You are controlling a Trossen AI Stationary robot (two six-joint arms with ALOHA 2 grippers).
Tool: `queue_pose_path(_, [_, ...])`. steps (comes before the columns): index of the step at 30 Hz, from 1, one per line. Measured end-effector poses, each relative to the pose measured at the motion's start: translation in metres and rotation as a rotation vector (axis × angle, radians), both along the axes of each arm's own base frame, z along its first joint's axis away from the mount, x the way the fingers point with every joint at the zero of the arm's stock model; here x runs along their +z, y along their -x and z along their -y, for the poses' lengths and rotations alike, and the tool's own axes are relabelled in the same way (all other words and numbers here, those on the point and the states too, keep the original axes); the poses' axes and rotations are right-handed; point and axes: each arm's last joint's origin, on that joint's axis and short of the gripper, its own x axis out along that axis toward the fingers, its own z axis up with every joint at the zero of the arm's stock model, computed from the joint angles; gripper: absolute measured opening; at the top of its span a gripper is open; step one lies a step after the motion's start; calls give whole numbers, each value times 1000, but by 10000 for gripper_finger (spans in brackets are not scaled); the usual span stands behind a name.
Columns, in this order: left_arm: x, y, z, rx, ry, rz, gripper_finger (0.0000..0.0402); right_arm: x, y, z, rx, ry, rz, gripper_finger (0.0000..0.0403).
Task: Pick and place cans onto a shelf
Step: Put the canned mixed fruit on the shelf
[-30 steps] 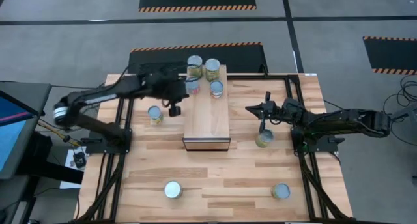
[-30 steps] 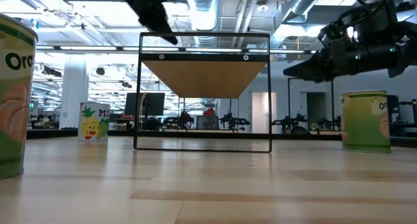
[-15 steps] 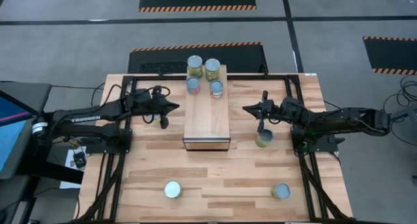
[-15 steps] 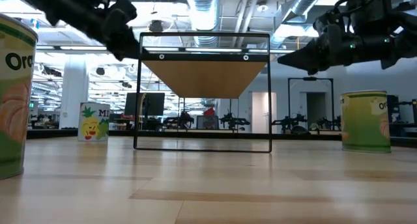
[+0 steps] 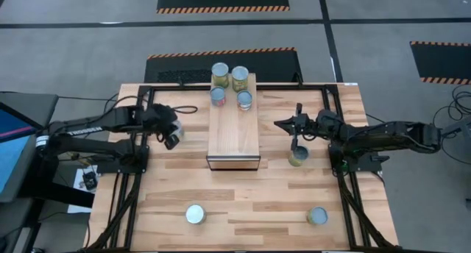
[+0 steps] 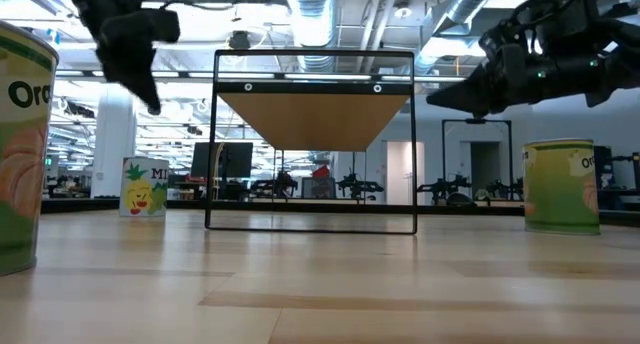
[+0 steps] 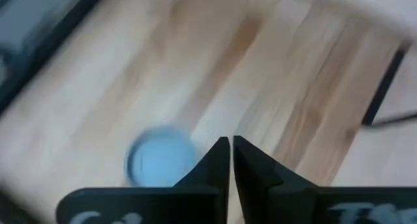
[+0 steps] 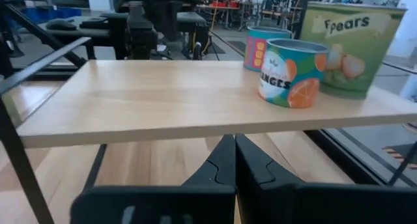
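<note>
Left gripper [image 5: 174, 137] has pulled back from the shelf [image 5: 234, 120].
Both grippers' fingers are together, holding nothing; right gripper [image 5: 279, 123] unmoved.

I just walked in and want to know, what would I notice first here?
Probably the shelf in the middle of the table, with four cans bunched at its far end. Then the two dark arms: the left gripper and the right gripper, one on each side of it.

A plank tabletop [image 5: 243, 201] fills the frame's centre. The shelf [image 5: 234, 132] is set on it at upper centre, with four cans [image 5: 229, 87] grouped at the shelf's far end. Cans on the tabletop are seen at lower centre [image 5: 195, 214], lower right [image 5: 317, 215] and right of the shelf [image 5: 297, 158].
</note>
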Motion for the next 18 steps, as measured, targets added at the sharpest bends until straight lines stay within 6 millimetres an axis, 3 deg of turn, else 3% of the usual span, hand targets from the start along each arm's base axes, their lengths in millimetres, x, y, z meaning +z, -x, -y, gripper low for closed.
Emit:
queue_pose_path(5, [-13,-6,-2,23,61,-204,69,-1,0,0,-1,-1,-10,12])
queue_pose_path(10, [-25,-21,-6,-31,50,-292,124,-1,0,0,-1,-1,-11,12])
queue_pose_path(18, [-44,-35,-11,-64,-3,-402,140,-2,0,0,1,-1,-19,12])
